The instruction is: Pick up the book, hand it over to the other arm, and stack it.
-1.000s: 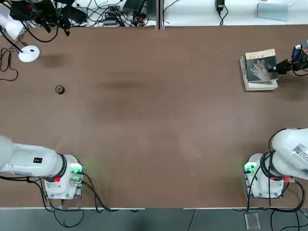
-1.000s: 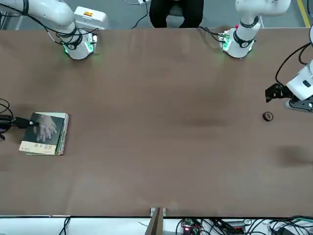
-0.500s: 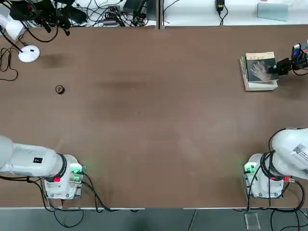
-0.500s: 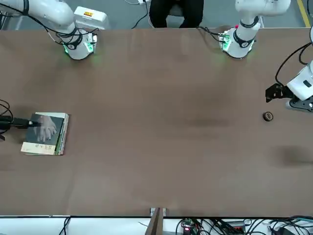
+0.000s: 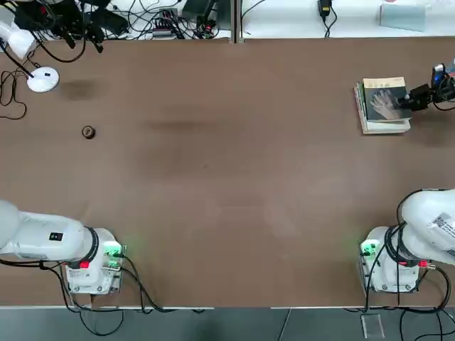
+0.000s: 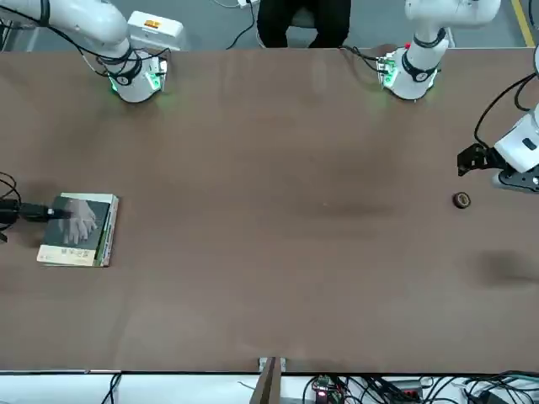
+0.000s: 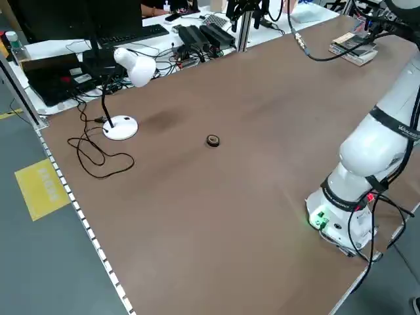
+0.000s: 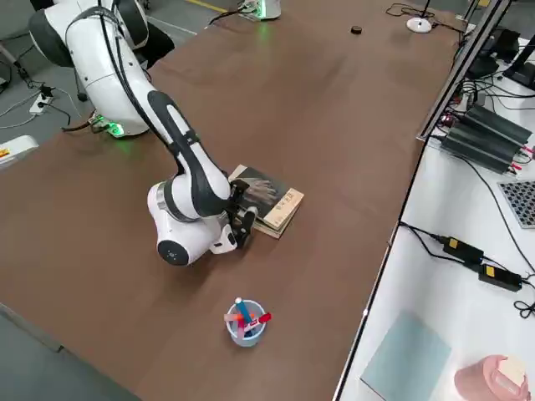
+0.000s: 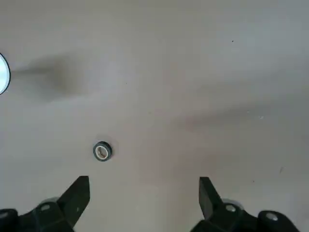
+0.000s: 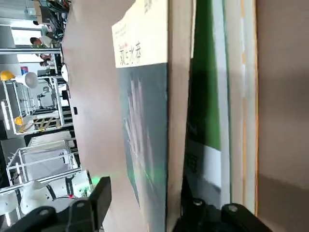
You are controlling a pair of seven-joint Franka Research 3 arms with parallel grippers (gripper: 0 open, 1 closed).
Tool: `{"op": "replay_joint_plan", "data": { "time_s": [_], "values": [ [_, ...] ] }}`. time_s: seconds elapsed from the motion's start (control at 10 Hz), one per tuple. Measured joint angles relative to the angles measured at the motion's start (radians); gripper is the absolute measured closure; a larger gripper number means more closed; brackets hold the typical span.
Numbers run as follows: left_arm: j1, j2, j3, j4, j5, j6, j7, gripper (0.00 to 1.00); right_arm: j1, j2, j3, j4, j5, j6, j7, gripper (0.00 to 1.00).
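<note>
The book (image 5: 386, 99), dark grey-green with a pale hand on its cover, lies flat on a thicker green-and-white book (image 5: 371, 125) at the table's far right. It also shows in the front view (image 6: 80, 220) and the right side view (image 8: 269, 192). My right gripper (image 5: 414, 97) reaches in low from the book's outer edge, open. In the right wrist view the thin book (image 10: 145, 121) sits between the spread fingers (image 10: 94, 200) without being pinched. My left gripper (image 6: 473, 158) hangs open high over the table's left side, empty (image 9: 142, 186).
A small tape roll (image 5: 88, 132) lies on the left side of the table, near a white desk lamp (image 5: 43, 79). A cup of pens (image 8: 245, 322) stands beyond the right arm's wrist. Cables and equipment line the far edge (image 5: 163, 21).
My right gripper's fingers have spread and let go of the book, which has settled flat on the thicker book. The left arm has not moved.
</note>
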Motion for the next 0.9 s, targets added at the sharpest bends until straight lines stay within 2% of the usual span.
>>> {"op": "replay_joint_plan", "data": {
  "time_s": [0.1,0.9],
  "values": [
    [0.0,0.0,0.0,0.0,0.0,0.0,0.0,0.0,0.0,0.0,0.0,0.006,-0.009,0.0,0.013,0.41],
    [0.0,0.0,0.0,0.0,0.0,0.0,0.0,0.0,0.002,0.0,0.006,0.021,-0.018,0.0,0.075,0.41]
  ]
}}
